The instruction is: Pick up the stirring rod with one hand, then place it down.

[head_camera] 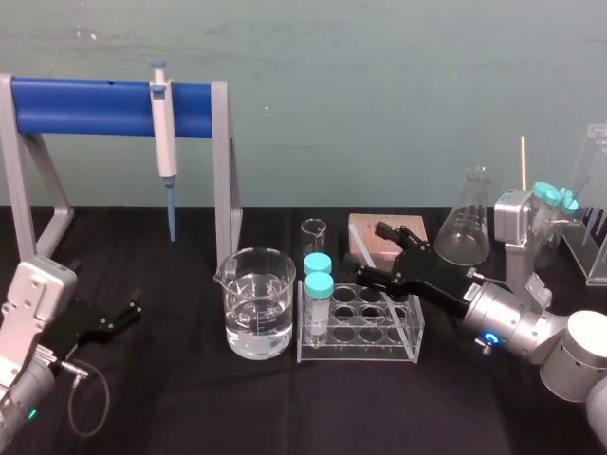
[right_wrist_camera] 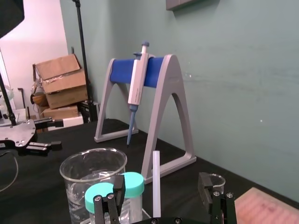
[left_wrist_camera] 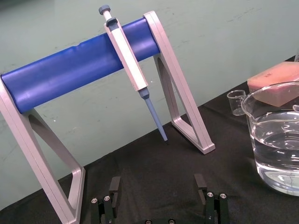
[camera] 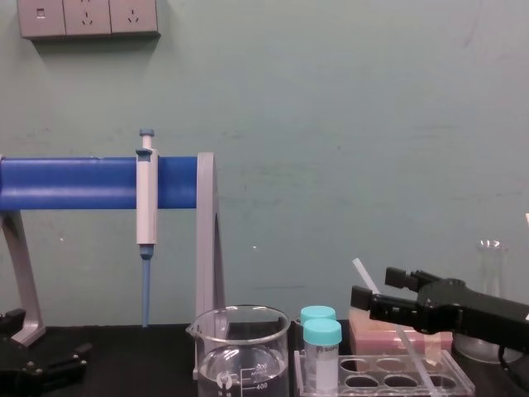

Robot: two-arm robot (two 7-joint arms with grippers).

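Note:
The stirring rod is a thin translucent whitish rod that stands leaning in the clear tube rack. In the chest view the stirring rod slants up to the left out of the rack. My right gripper is open, with one finger on each side of the rod and a gap to each. From the head the right gripper hovers over the rack's back edge, in front of the pink block. My left gripper rests low at the table's left, open and holding nothing.
A beaker of water and two teal-capped tubes stand left of the rod. A white-and-blue pipette hangs on the blue-barred stand. A conical flask, a thin pale stick and clear containers crowd the right.

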